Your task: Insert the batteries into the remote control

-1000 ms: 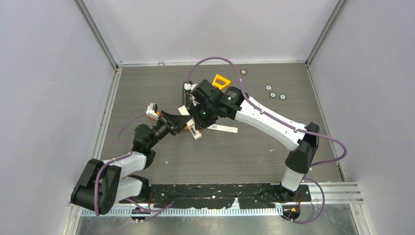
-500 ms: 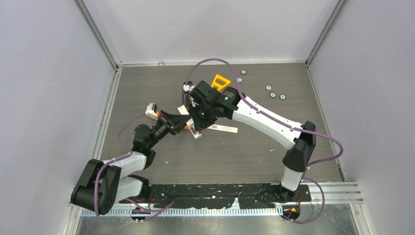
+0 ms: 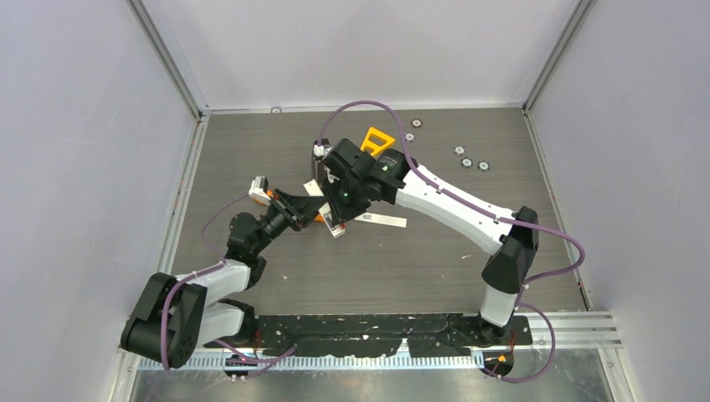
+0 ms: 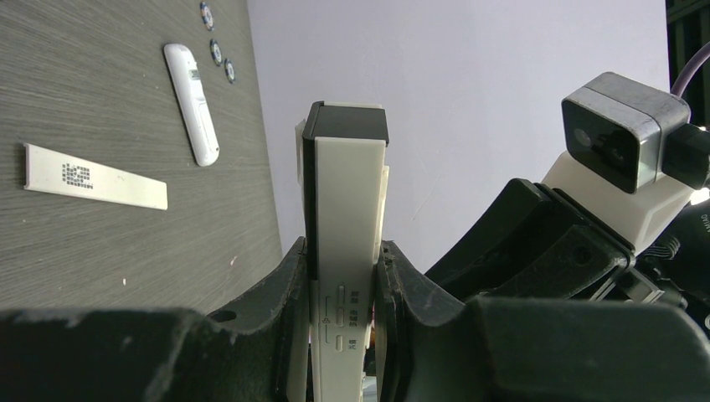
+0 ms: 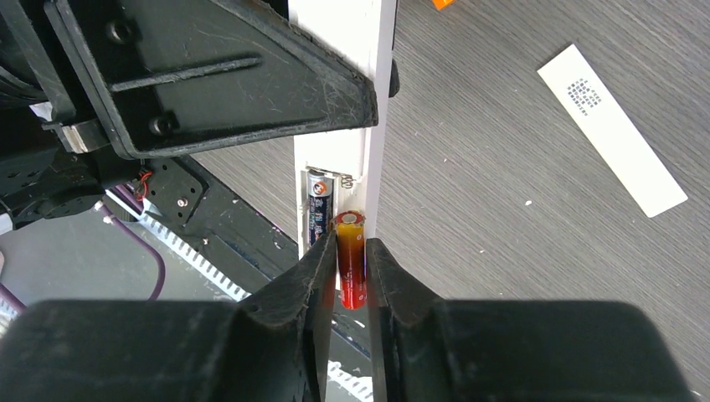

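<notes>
Above the grey table (image 3: 402,260), near its middle, the left gripper (image 4: 343,276) is clenching the white remote control (image 4: 345,184) by its front and back faces. It is holding the remote clear of the surface, with the open battery bay (image 5: 332,188) facing the right arm. The right gripper (image 5: 350,280) is pinching an orange battery (image 5: 351,247) in its jaws, lengthwise along the bay's empty slot. That slot is lying just beside a dark grey battery (image 5: 319,213) that is already sitting seated. (A third battery is not showing in any view.) A small spring (image 5: 346,177) is waiting at the slot's far end.

Doing this step well is likely coming down to three things:
- keeping the orange cell parallel to its seated neighbour;
- sliding its leading end against that spring first;
- tipping the trailing end down until it is sitting flush, and only then letting go.

The left arm is probably needing to hold firm, since any push is going straight into the remote. Which pole is leading is too small to tell, so polarity is worth checking. Lying on the table nearby are a white labelled strip (image 5: 611,130), seemingly the cover, and a second remote (image 4: 192,104).
</notes>
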Controlling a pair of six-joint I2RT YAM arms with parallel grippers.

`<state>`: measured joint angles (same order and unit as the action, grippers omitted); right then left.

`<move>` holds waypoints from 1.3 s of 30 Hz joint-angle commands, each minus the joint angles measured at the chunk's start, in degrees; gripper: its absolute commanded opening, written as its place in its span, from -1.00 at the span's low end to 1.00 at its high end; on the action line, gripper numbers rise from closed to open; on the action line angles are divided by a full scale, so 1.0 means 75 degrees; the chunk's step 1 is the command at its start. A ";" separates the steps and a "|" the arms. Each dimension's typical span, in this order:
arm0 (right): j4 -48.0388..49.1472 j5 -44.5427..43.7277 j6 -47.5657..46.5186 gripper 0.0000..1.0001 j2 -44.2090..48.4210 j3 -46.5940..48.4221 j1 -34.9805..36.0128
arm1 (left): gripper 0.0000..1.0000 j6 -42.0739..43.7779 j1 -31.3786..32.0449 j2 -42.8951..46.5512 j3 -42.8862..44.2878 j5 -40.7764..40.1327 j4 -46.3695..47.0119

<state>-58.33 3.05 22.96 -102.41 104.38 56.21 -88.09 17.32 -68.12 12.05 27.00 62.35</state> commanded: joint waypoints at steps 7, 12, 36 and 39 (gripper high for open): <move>0.0286 -0.0100 0.0221 -0.42 0.0062 0.0368 0.0064 | -1.00 0.0098 0.0034 0.0103 -0.0045 0.0050 0.0463; 0.0318 -0.0083 0.0269 -0.43 0.0103 0.0375 0.0065 | -1.00 0.0109 0.0035 0.0073 -0.0048 0.0056 0.0432; 0.0368 -0.0232 0.0395 -0.65 0.0008 0.0443 0.0059 | -1.00 0.0154 0.0034 0.0125 -0.0090 0.0102 0.0317; 0.0362 -0.0201 0.0393 -0.62 -0.0025 0.0424 0.0053 | -1.00 0.0153 0.0035 0.0127 -0.0095 0.0102 0.0312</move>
<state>-57.36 1.76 25.43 -102.43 104.95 56.21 -88.07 17.37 -68.12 11.53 27.07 62.06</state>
